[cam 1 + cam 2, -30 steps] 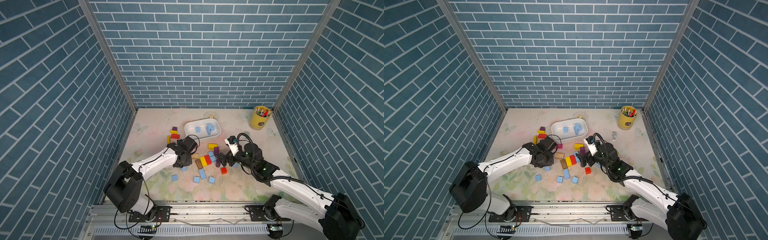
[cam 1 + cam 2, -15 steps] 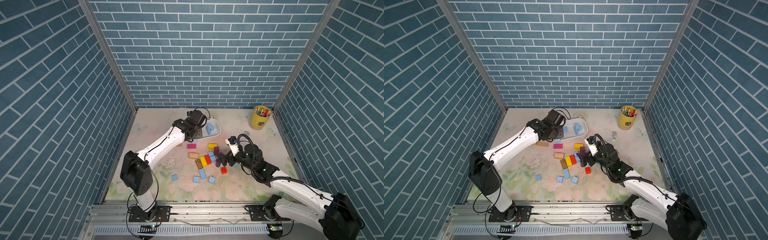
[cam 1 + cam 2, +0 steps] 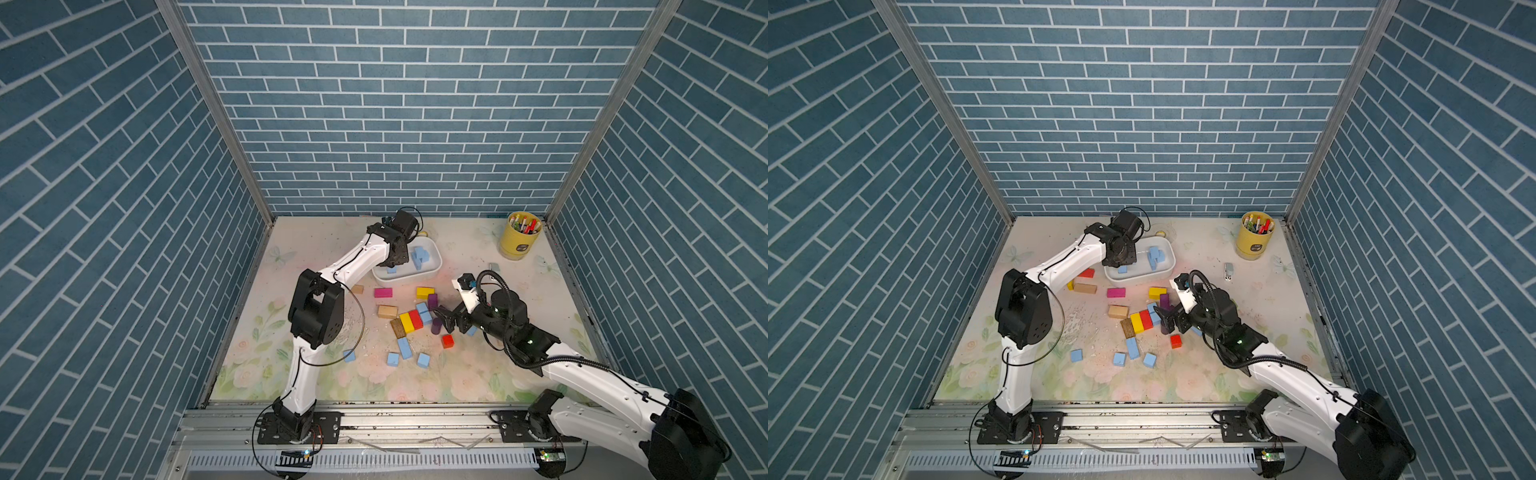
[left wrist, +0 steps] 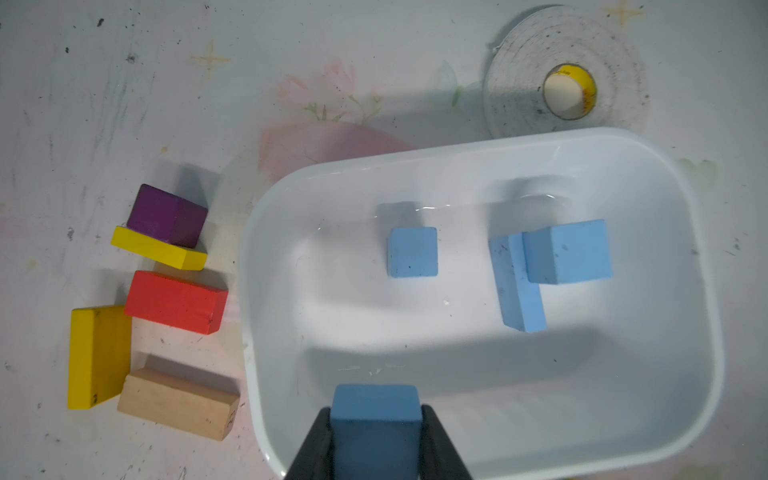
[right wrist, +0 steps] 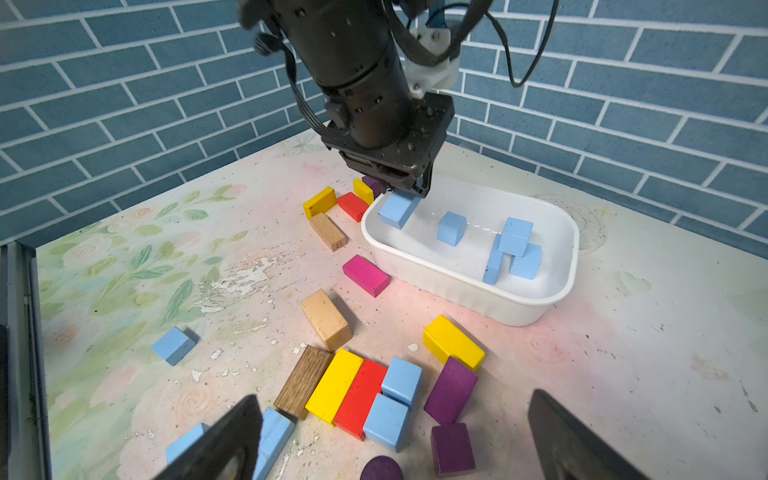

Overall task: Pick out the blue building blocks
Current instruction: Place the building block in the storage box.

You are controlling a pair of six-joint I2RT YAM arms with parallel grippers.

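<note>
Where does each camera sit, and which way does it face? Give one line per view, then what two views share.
Top views: high at the front, looking down toward the back wall over the table; left arm and right arm show whole.
Left wrist: above the white tub, looking straight down; left fingers grip a blue block.
Right wrist: low over the table, facing the tub across the block pile; open right fingers and left arm show.
Shared: both wrist views show the tub and the gripped block.
</note>
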